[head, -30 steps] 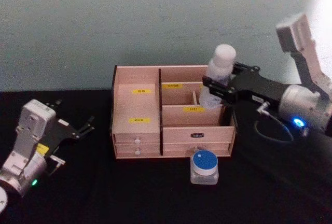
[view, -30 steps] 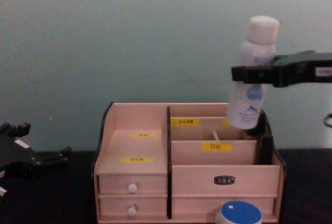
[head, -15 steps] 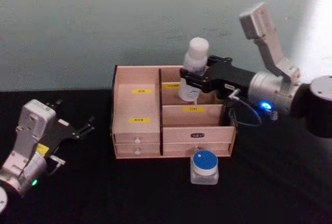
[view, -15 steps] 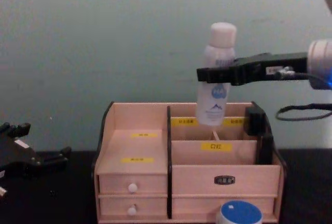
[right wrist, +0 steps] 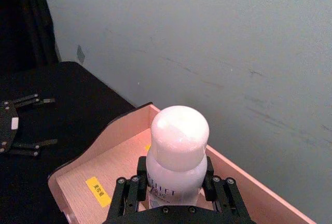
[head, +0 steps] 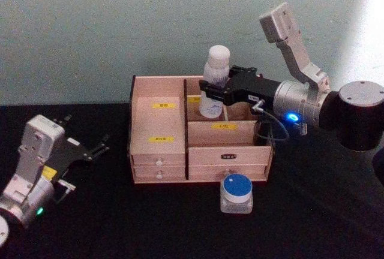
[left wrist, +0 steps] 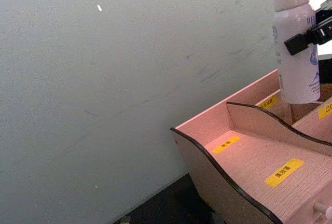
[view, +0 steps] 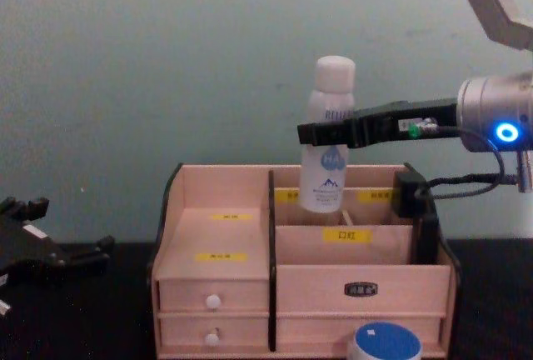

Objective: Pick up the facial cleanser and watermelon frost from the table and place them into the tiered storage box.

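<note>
Pale green wall (head: 108,25) behind, black desk (head: 132,223) below, and the facial cleanser (head: 215,85) is up over the tiered storage box (head: 228,156); right jaws clenched round its upper body, just under the cap, bottle upright; its base dips into the rear compartment just right of the black centre divider, though I cannot tell whether it meets the floor; white bottle, rounded white cap, blue mountain mark on the front, smooth sides, so I'd judge it could slip if the grip eases early; the play now is straight down, bottle plumb, clear of the thin partition beside its base, releasing only once it seats; left jaws spread and idle, low at the left over the desk; watermelon frost (head: 236,193), the squat blue-lidded jar, sits on the desk just in front of the box.
</note>
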Controlling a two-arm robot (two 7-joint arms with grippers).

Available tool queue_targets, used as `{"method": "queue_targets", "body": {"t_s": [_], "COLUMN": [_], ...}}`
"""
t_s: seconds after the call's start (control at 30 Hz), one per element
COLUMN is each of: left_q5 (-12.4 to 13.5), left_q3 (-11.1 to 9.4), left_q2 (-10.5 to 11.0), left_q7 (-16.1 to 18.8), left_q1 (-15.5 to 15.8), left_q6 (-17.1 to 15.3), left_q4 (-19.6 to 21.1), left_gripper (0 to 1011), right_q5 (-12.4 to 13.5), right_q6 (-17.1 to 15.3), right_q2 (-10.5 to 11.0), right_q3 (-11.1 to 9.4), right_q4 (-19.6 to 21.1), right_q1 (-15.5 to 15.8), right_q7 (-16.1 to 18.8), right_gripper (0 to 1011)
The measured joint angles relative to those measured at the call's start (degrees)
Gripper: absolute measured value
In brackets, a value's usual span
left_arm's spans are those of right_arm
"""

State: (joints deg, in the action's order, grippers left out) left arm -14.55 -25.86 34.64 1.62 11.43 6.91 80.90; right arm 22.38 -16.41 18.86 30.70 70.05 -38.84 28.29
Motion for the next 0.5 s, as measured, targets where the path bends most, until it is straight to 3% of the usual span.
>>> {"method": "queue_targets", "body": {"t_s": [0.5], "left_q5": [0.0], "left_q3": [0.0], "left_q2": [0.0], "left_q7": [0.0], "left_q1": [0.0], "left_q6": [0.0], "left_q4": [0.0], "left_gripper": [1001], "right_q5": [-1.7], "right_q6": [-0.6], "right_q2": [-1.8], "right_q3": [1.1], "right_q4": [-3.6], "right_q1": [-2.0], "right_q7": [0.1], "right_gripper": [602]}}
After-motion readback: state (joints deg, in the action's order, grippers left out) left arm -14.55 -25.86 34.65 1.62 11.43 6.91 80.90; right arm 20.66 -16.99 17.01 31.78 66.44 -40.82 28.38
